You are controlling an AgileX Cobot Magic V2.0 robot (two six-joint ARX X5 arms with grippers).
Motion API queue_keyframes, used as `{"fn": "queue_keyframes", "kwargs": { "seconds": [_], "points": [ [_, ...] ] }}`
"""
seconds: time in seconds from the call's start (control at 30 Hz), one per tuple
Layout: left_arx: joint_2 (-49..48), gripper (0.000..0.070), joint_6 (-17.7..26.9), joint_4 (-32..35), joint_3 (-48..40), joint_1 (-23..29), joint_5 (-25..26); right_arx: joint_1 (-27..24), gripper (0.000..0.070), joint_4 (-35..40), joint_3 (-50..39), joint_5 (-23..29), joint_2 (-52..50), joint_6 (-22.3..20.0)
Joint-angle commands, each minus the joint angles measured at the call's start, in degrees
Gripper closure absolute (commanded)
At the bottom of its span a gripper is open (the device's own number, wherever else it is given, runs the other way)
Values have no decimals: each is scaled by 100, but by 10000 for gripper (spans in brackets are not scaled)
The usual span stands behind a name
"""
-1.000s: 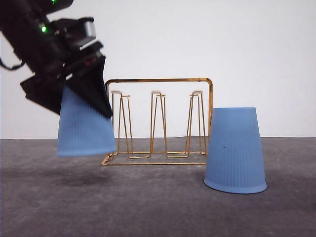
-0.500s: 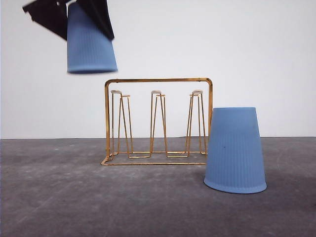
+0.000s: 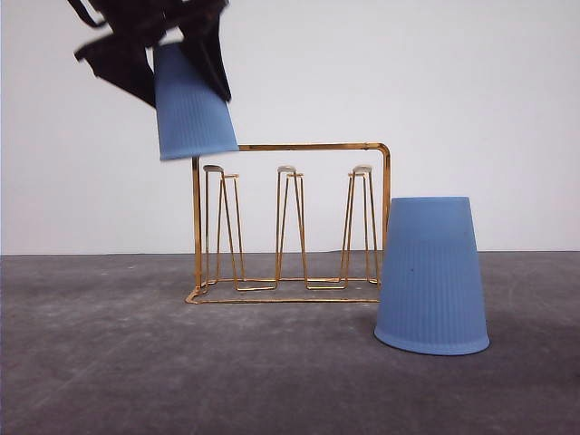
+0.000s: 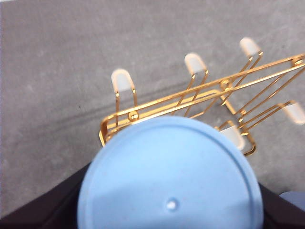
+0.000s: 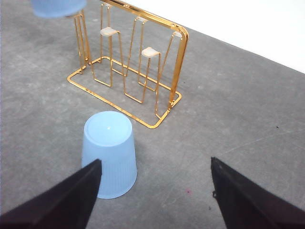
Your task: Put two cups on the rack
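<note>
Cups are my concern: one cup (image 3: 193, 104) hangs mouth-down in my left gripper (image 3: 172, 45), clamped by its closed end so the open mouth can drop over a prong. It sits above the left end of the rack (image 3: 290, 222), its rim just over the frame's top corner, tilted slightly. The second cup (image 3: 431, 275) stands upside down on the table (image 3: 91, 362) right of the rack, nearer the camera; my right gripper (image 5: 155, 191) hovers spread wide, well away from it.
</note>
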Motion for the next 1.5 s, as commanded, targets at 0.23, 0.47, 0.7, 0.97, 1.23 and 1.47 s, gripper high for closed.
{"fn": "queue_keyframes", "kwargs": {
  "seconds": [0.23,0.47,0.7,0.97,1.23,1.47],
  "points": [
    [979,348,-24,198,127,-22,-7,24,237,61,90,22,17,74],
    [1445,317,-24,297,127,-26,0,24,237,62,90,22,17,74],
    [1479,137,-24,230,149,-48,15,24,237,61,90,22,17,75],
    [1458,148,168,-1727,1177,2,83,24,237,59,92,20,17,78],
    [1113,162,175,-3179,1557,3,654,24,237,52,90,19,17,241],
    [14,231,122,-2558,480,0,781,26,237,-5,90,-10,19,568]
  ]
}}
